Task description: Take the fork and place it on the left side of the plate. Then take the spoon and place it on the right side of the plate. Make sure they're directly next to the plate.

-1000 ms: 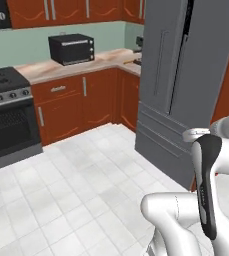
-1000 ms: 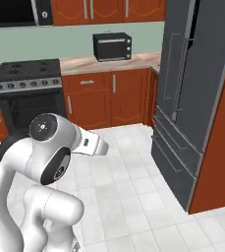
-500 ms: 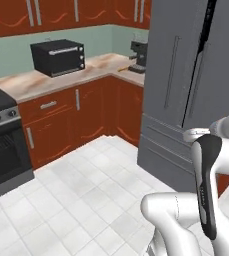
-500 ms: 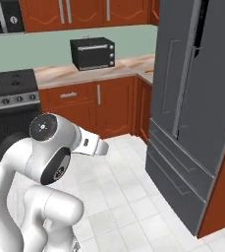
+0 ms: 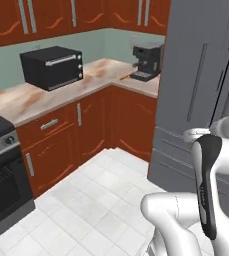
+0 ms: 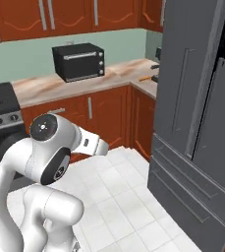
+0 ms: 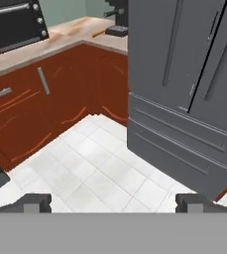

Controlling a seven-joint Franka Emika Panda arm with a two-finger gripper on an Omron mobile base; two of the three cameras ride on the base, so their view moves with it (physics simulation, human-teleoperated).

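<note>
My two base cameras sit behind my arm, left and right, looking forward and down over the floor [image 5: 101, 200] toward the counter [image 5: 46, 97] corner. Both share the oven [image 5: 52, 66], the counter and the fridge [image 6: 197, 108]. My hand camera looks low along my fingertips [image 7: 33, 202] at the same fridge, nearer.

A white tiled floor [image 5: 101, 200] runs up to red-brown base cabinets [image 5: 86, 130] under a marbled beige counter [image 5: 41, 97]. On it stand a black toaster oven [image 5: 52, 67] and a coffee machine [image 5: 147, 62]; a tall grey fridge [image 6: 197, 113] fills the right, with a pale green wall [image 6: 35, 56] behind
</note>
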